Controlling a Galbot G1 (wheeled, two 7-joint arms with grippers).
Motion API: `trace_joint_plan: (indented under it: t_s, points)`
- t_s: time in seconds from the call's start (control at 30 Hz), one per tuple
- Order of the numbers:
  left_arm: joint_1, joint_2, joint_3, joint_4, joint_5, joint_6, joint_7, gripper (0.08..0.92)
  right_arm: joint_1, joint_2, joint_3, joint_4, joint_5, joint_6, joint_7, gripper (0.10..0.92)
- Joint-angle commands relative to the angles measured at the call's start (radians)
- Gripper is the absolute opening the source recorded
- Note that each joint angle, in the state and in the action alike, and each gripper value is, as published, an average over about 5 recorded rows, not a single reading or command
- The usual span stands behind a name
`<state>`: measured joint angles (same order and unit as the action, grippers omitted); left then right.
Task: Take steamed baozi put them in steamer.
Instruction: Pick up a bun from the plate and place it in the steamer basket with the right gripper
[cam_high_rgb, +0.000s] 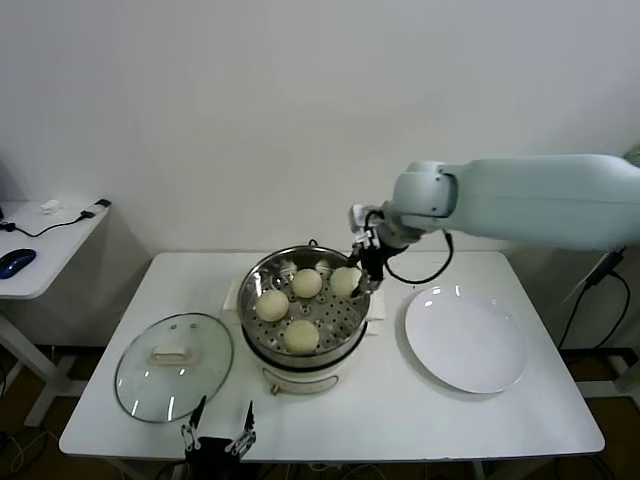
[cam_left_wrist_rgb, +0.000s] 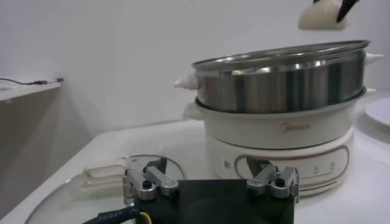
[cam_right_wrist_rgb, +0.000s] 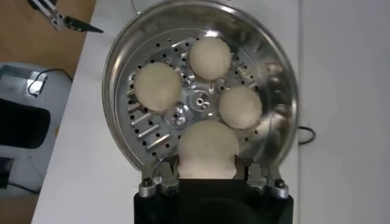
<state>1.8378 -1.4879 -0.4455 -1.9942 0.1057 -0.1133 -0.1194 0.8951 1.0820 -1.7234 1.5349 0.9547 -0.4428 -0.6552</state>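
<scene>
The steamer (cam_high_rgb: 262, 330) stands mid-table, a shiny steel pot with a perforated floor on a cream base. Three baozi lie in its basket (cam_high_rgb: 272, 305) (cam_high_rgb: 307, 283) (cam_high_rgb: 301, 336). My right gripper (cam_high_rgb: 362, 278) is over the pot's far right rim, shut on the fourth baozi (cam_high_rgb: 345, 281). In the right wrist view this baozi (cam_right_wrist_rgb: 207, 146) sits between my fingers (cam_right_wrist_rgb: 163, 180), above the basket and the other three. In the left wrist view the held baozi (cam_left_wrist_rgb: 322, 16) hangs just above the steamer rim (cam_left_wrist_rgb: 280, 58). My left gripper (cam_high_rgb: 218, 435) is parked open at the table's front edge.
An empty white plate (cam_high_rgb: 465, 340) lies right of the steamer. A glass lid with a cream handle (cam_high_rgb: 174, 365) lies flat to its left, just behind my left gripper. A side table with a mouse (cam_high_rgb: 15, 262) stands far left.
</scene>
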Motion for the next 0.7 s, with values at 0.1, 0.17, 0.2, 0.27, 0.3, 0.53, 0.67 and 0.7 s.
trace_joint_plan:
  t_s: [0.1, 0.17, 0.2, 0.27, 0.3, 0.53, 0.67, 0.7]
  points:
    - [-0.002, 0.001, -0.005, 0.002, -0.003, 0.002, 0.001, 0.823, -0.164, 0.125, 0.007, -0.114, -0.047, -0.049, 0.053, 0.628]
    - [-0.002, 0.002, -0.008, 0.002, -0.005, 0.003, 0.002, 0.823, -0.169, 0.125, 0.005, -0.128, -0.064, -0.046, 0.047, 0.628]
    - [-0.003, 0.002, -0.008, 0.003, -0.006, 0.004, 0.003, 0.823, -0.170, 0.125, 0.004, -0.133, -0.069, -0.046, 0.046, 0.628]
    - [-0.004, 0.003, -0.010, 0.004, -0.008, 0.004, 0.003, 0.823, -0.170, 0.125, 0.004, -0.139, -0.073, -0.044, 0.042, 0.628]
    - [-0.005, 0.004, -0.010, 0.006, -0.008, 0.005, 0.003, 0.823, -0.170, 0.125, 0.004, -0.141, -0.072, -0.044, 0.039, 0.628]
    - [-0.010, 0.005, -0.009, 0.011, -0.012, 0.007, 0.005, 0.823, -0.179, 0.129, 0.017, -0.157, -0.065, -0.015, 0.033, 0.634]
    - [-0.013, 0.005, -0.008, 0.013, -0.013, 0.007, 0.005, 0.823, -0.185, 0.125, 0.038, -0.174, -0.055, 0.017, 0.023, 0.700]
    - [-0.013, 0.006, -0.009, 0.013, -0.013, 0.007, 0.005, 0.823, -0.183, 0.121, 0.041, -0.176, -0.051, 0.027, 0.014, 0.725]
